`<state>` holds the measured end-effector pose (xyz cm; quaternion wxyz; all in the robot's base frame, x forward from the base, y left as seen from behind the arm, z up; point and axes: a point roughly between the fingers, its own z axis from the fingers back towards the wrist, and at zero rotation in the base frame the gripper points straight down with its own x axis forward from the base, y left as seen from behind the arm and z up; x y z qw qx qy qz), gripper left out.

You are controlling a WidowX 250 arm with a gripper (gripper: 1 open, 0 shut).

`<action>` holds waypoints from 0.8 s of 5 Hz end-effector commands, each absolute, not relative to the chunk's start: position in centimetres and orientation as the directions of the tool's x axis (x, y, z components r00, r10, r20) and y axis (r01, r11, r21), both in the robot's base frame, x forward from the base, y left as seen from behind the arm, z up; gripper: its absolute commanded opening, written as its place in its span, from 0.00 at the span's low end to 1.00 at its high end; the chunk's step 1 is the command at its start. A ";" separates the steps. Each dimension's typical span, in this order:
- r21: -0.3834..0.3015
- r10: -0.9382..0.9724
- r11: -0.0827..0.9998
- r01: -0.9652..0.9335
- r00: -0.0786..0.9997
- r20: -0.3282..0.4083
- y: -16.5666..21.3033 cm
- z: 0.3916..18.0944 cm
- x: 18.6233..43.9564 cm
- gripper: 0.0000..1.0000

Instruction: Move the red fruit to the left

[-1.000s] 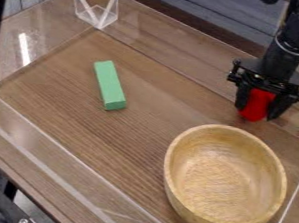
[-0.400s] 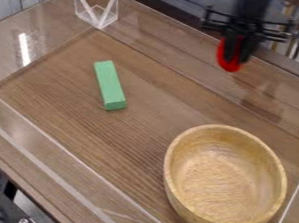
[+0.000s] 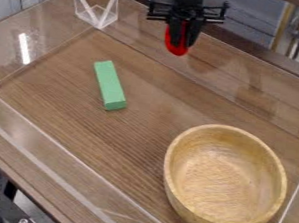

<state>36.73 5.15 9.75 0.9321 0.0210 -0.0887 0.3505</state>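
The red fruit (image 3: 181, 40) hangs above the far part of the wooden table, a little right of centre, pinched between the black fingers of my gripper (image 3: 184, 35). The gripper points straight down and is shut on the fruit, which is clear of the tabletop. Only the fruit's red lower part shows below the fingers; its top is hidden inside them.
A green rectangular block (image 3: 108, 84) lies left of centre. A large wooden bowl (image 3: 226, 179) stands at the near right. A clear plastic wall (image 3: 40, 32) rims the table, with a clear bracket (image 3: 96, 10) at the far left corner.
The gripper has carried the red fruit up off the table at the right and across to the left along the far side. The block and bowl have not moved.
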 end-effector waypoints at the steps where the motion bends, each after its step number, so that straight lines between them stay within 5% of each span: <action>1: -0.055 0.690 0.711 -0.701 0.679 0.251 5.8 11.8 37.0 0.00; 4: -0.030 0.721 0.675 -0.737 0.650 0.242 5.5 11.4 37.0 0.00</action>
